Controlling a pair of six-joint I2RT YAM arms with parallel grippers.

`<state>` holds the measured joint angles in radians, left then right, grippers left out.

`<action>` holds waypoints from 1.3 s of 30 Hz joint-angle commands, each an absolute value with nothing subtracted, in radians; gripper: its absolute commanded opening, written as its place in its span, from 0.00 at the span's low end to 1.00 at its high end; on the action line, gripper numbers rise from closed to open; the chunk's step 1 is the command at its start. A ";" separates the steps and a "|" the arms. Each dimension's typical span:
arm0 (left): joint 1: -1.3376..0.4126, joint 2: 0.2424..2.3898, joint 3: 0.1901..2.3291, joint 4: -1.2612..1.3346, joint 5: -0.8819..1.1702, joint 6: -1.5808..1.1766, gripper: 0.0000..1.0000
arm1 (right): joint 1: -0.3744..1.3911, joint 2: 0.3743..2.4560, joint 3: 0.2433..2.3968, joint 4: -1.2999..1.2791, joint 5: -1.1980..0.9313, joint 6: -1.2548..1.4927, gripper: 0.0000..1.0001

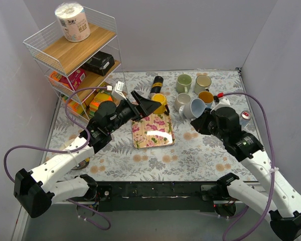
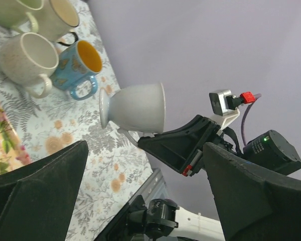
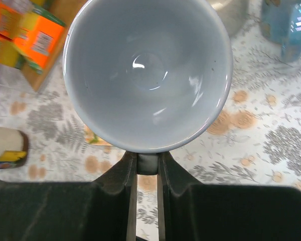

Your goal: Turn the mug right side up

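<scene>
The pale, footed mug (image 2: 138,108) is held in the air tipped on its side off the right of the floral tray (image 1: 153,131), level with that tray's far edge, its mouth turned toward the right arm and its foot pointing back toward the tray. The right gripper (image 3: 148,159) is clamped on its handle, the two fingers drawn in to a narrow slit just under the rim, so that the right wrist view looks straight down into the glossy bowl. The foot is clear of the bench (image 1: 200,155). Just beyond the mug, farther from the tray, four upright mugs cluster together: a speckled white mug (image 1: 181,101), a blue mug with an orange inside (image 1: 206,97), a green mug (image 1: 183,83) and a cream mug (image 1: 202,83). The left gripper (image 1: 148,104) hangs over the tray's far edge with its jaws spread wide and nothing between them, and a yellow mug (image 1: 161,103) shows partly behind it. To the left of the tray stands a wire shelf (image 1: 70,50) with a paper roll (image 1: 72,21) on its top board and coloured boxes on the lower ones.
</scene>
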<state>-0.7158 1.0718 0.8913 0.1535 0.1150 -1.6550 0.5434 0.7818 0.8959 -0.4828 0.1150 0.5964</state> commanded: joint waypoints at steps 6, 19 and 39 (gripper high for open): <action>-0.718 1.137 0.996 -0.084 0.012 -1.592 0.98 | 0.554 0.920 0.845 -0.522 0.238 0.500 0.01; -0.718 1.186 1.014 -0.183 -0.028 -1.605 0.98 | 0.615 1.134 0.842 -0.493 0.314 0.428 0.01; -0.718 1.203 1.015 -0.216 -0.064 -1.583 0.98 | 0.712 1.226 0.693 -0.272 0.465 0.420 0.13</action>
